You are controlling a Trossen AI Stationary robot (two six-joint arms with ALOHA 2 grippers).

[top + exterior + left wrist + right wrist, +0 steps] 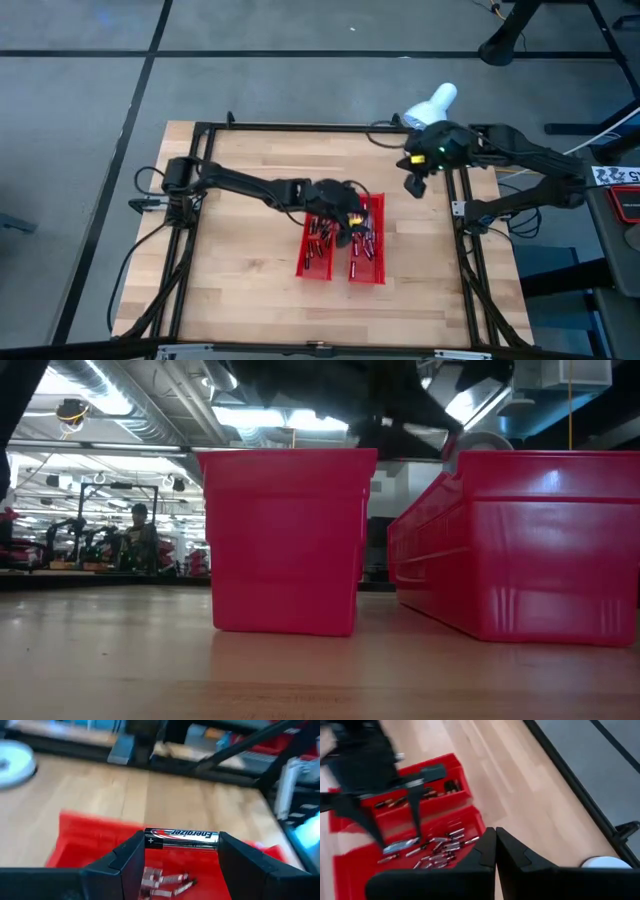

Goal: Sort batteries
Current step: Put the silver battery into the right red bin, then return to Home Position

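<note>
Left gripper [181, 851]: I see it clamped end-to-end on one battery [181, 835], long axis spanning finger to finger
Where: I hold it over the right red bin [367, 268], loose batteries [167, 880] straight below
Right gripper [495, 851]: fingers together, moving high over the table's right part, well apart
Nearer arm: left
Views: left wrist shows the grip; high view hides it; low view shows only bin walls

- The worktop [250, 290] is pale wood in butted planks, smooth, with a soft sheen.
- The two red bins [285, 540] look like moulded plastic, glossy, catching the ceiling lights.
- The battery [181, 839] between the left fingers [125, 865] has a shiny metallic sleeve with a black band.
- Those fingers are matt black plastic.
- The frame [300, 127] around the worktop is dark metal.
</note>
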